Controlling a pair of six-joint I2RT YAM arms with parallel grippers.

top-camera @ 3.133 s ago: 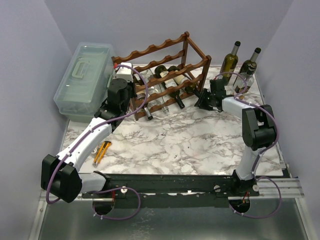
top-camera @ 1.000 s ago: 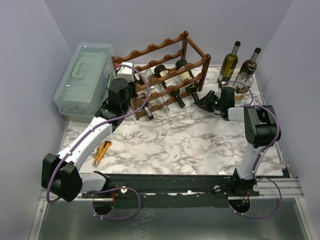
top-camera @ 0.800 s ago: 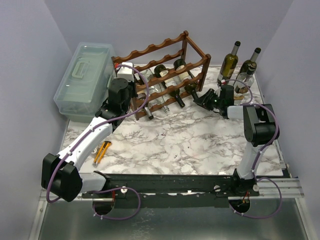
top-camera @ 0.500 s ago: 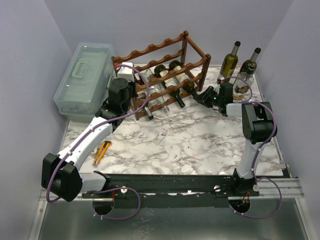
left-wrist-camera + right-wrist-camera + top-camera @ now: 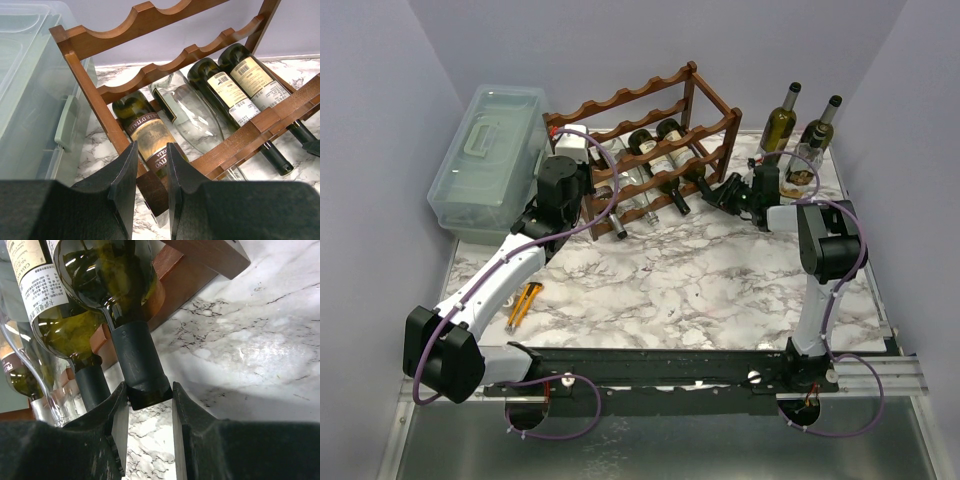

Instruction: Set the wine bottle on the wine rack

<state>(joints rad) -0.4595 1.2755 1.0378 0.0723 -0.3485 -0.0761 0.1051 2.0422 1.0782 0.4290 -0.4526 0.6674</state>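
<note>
The dark reddish-brown wine rack [image 5: 650, 95] stands at the back centre and holds several lying bottles. My right gripper [image 5: 728, 190] is shut on the capped neck end of a dark green wine bottle [image 5: 703, 177], at the rack's right front. The bottle's body lies in a scallop of the rack. In the right wrist view the fingers [image 5: 120, 415] clasp the neck tip of the bottle [image 5: 115, 280]. My left gripper [image 5: 586, 194] is shut on the rack's left end post. In the left wrist view it [image 5: 151, 165] straddles the upper part of the post.
A pale green plastic box [image 5: 490, 150] sits left of the rack, close to the left arm. Three bottles [image 5: 780, 125] [image 5: 817, 140] stand at the back right. A yellow-handled tool [image 5: 525, 303] lies at the front left. A clear glass bottle [image 5: 195, 115] lies in the rack.
My right gripper has moved back and left toward the rack, pushing the wine bottle farther into its scallop. The left arm has stayed on the rack's post.
</note>
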